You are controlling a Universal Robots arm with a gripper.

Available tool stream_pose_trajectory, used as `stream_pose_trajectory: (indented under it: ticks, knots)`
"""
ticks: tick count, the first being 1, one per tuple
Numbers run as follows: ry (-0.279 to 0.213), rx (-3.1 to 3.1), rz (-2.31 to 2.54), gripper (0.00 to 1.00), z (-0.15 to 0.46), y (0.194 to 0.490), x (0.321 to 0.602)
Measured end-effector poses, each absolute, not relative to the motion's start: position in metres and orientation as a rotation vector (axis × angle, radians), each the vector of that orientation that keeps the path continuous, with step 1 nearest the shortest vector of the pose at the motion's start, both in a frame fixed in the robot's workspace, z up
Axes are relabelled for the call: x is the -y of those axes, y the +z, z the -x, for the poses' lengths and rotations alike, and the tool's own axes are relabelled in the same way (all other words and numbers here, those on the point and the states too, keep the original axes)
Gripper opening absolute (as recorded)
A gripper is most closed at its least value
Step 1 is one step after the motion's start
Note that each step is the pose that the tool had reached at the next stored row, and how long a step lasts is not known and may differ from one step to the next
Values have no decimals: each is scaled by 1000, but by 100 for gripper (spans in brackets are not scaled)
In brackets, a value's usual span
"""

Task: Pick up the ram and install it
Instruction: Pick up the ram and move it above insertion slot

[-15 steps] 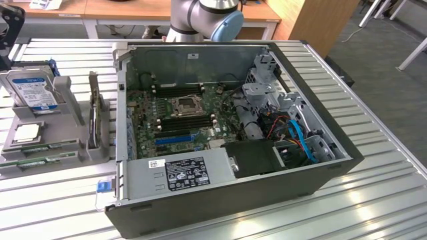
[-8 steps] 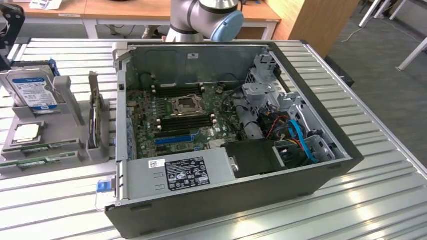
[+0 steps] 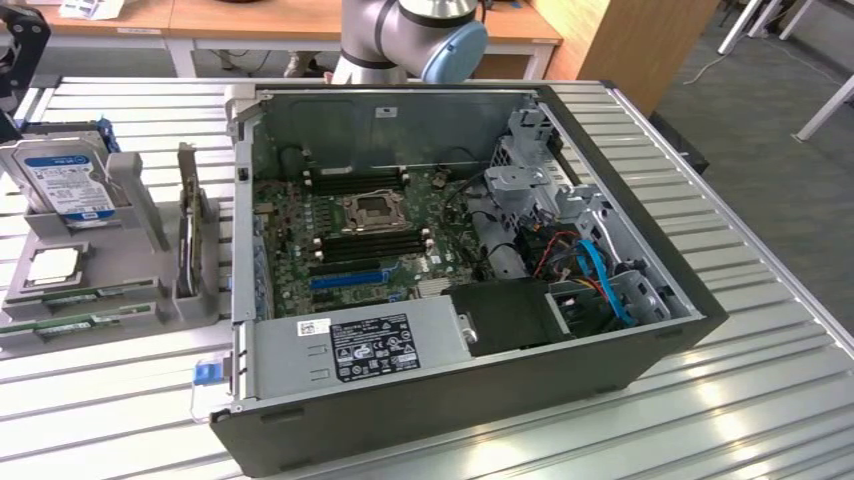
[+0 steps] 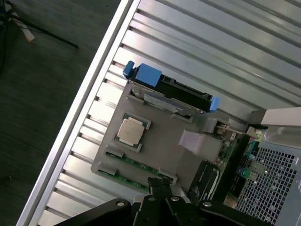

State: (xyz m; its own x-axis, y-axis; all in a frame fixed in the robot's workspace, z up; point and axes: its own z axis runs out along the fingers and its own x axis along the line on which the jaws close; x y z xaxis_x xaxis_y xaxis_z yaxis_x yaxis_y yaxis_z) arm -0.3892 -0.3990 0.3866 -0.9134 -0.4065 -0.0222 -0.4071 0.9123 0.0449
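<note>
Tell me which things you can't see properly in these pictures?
1. Ram sticks: wrist view, the tool covers one end.
2. Hard drive label: exterior view, print too small to read.
3. Robot arm: exterior view, cut off by the top edge.

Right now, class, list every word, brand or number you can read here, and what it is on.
None can be read.
Black label on the power supply: print too small.
White sticker beside it: too small.
Blue-and-white label on the hard drive: blurred.
</note>
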Motion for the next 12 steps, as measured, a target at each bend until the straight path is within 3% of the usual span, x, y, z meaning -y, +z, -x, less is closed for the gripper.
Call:
stream_pose_trajectory:
  ticks: [12]
  knots:
    - [78,-2981,964,10,389,386,399]
